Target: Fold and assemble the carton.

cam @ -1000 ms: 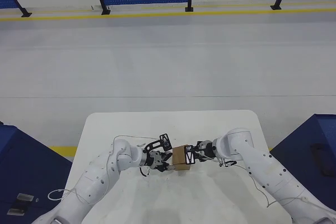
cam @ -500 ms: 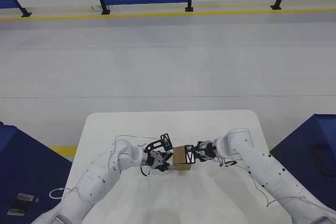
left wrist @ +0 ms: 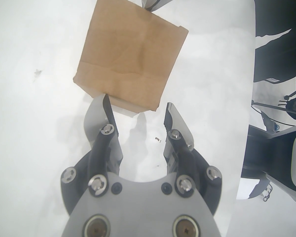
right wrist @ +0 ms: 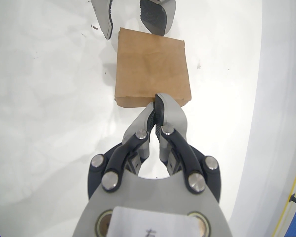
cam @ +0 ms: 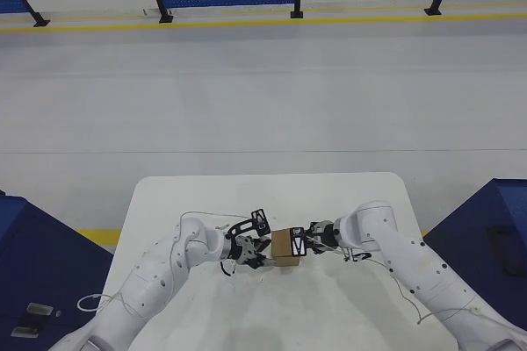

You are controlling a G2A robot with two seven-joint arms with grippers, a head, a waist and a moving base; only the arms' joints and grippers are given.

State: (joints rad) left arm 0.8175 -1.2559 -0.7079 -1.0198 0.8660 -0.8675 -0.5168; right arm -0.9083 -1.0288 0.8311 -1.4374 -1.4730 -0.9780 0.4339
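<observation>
A small brown carton (cam: 284, 247) lies folded shut on the white table (cam: 246, 193), between my two grippers. My left gripper (cam: 262, 250) is open at one end of the carton (left wrist: 133, 60); in its wrist view the left gripper (left wrist: 137, 101) straddles the near corner, with one fingertip (left wrist: 105, 99) touching the carton's edge. My right gripper (cam: 303, 245) is at the opposite end. In its own view the right gripper (right wrist: 156, 99) is shut, pads together, with the tips against the carton's (right wrist: 151, 67) near edge. The left gripper's fingers (right wrist: 153, 17) stand spread beyond the carton.
Dark blue bins flank the table on the left (cam: 18, 254) and the right (cam: 501, 228). The table's curved edge (right wrist: 259, 99) runs close beside the right gripper. A few small specks (left wrist: 157, 139) lie on the tabletop.
</observation>
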